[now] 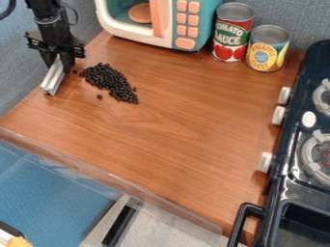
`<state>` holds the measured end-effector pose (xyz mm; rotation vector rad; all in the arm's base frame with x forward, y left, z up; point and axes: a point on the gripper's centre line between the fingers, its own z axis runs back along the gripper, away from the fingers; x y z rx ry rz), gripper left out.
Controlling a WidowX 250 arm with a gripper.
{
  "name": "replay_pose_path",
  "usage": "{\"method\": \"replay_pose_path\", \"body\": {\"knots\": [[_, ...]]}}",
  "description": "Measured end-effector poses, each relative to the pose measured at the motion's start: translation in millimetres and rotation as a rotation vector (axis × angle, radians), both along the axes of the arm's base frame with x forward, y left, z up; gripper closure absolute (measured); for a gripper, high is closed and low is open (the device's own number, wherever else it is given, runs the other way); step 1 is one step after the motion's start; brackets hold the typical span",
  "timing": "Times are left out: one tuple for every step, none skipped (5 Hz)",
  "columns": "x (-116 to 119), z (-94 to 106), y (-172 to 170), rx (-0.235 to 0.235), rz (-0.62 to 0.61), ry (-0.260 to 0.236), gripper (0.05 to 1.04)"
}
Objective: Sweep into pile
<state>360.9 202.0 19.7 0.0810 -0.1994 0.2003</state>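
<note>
At the upper left hangs the black gripper [59, 63], shut on a pale grey-white ridged bar [53, 79] that slants down to the lower left. The bar's low end is at the table's left edge. To the right of the gripper, dark beans [109, 81] lie in an elongated heap running from upper left to lower right on the brown wooden table [174, 120]. One loose bean [99, 97] sits below the heap, and a few others lie near its upper left end, close to the gripper. A gap separates the bar from the main heap.
A toy microwave [161, 21] stands at the back, with a red tomato can [232, 33] and a yellow pineapple can [267, 48] to its right. A dark toy stove [290, 169] with white knobs borders the right side. The table's front edge has a clear strip.
</note>
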Motion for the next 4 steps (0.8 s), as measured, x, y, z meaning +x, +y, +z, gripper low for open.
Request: {"method": "replay_pose_path", "body": {"knots": [[-3.8,-4.4,-11.0,-0.023,-0.023,0.009,0.705],[3.5,-4.2,-24.2,-0.021,-0.059,0.004,0.705],[5.6,-4.3,-22.1,-0.018,-0.045,0.020,0.705],[13.2,-6.0,-20.2,-0.013,-0.027,0.030,0.705]]}}
